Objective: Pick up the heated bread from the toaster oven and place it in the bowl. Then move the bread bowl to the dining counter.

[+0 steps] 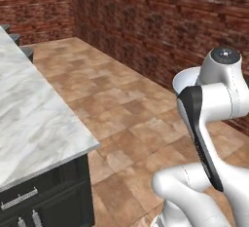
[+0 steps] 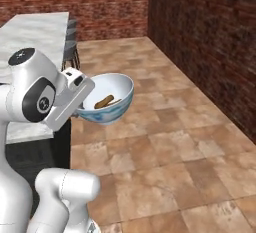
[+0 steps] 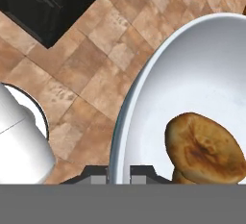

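Gripper [image 3: 118, 174] closed narrow on the near rim of the bowl [image 3: 192, 74], one fingertip either side of the rim wall, as seen in the hand view. Bowl held in the air above the tiled floor [image 3: 91, 69], clear of any surface. Bread [image 3: 205, 151] resting inside the bowl on the white interior, golden-brown, toward the near side close to the gripped rim.

In the right base view: gripper [image 2: 80, 108] at the left edge of the bowl [image 2: 112, 108], largely hidden behind the white hand. Bowl tilted slightly, light blue outside, white inside, carried at about arm-shoulder height, to the right of the arm. Bread [image 2: 104, 101] visible as a brown shape low in the bowl.

In the left base view: part of the bowl [image 1: 185, 81] showing as a white curve behind the upper arm link, at right.

Dining counter [image 1: 34, 119] at left in the left base view, white marble with grey veins over dark cabinets with silver handles; bowl well apart from it, over open floor. Same dining counter [image 2: 35, 37] at far left in the right base view, behind the arm.

Brick walls [image 2: 200, 32] at far and right.
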Controlling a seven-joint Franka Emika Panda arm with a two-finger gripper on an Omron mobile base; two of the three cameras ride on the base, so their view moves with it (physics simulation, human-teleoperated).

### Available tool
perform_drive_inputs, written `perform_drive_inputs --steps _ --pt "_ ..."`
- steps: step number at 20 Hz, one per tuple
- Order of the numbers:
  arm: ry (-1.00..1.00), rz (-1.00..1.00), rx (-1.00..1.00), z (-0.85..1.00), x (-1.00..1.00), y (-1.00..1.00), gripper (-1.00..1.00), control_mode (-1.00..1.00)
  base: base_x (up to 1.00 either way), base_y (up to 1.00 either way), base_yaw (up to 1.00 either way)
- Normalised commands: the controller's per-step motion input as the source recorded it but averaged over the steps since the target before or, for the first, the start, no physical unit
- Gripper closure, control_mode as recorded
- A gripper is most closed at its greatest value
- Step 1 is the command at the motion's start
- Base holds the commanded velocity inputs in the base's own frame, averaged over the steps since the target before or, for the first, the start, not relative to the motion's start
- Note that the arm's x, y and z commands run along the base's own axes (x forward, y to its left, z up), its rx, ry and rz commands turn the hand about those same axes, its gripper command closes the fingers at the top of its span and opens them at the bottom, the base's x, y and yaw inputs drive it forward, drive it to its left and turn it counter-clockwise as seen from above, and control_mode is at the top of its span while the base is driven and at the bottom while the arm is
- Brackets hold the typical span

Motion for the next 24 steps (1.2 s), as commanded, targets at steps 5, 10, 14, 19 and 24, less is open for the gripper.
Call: perform_drive_inputs --steps 5,10,14,19,24 --pt "0.0 0.0 0.0 0.0 0.0 0.0 1.0 1.0 1.0 -0.41 0.26" --pt "0.0 0.0 0.0 0.0 0.0 0.0 1.0 1.0 1.0 -0.19 0.35" --pt "0.0 0.0 0.0 0.0 0.0 0.0 1.0 1.0 1.0 -0.42 0.28" --pt "0.0 0.0 0.0 0.0 0.0 0.0 1.0 1.0 1.0 -0.45 0.24" --pt "0.0 0.0 0.0 0.0 0.0 0.0 1.0 1.0 1.0 -0.44 0.23"
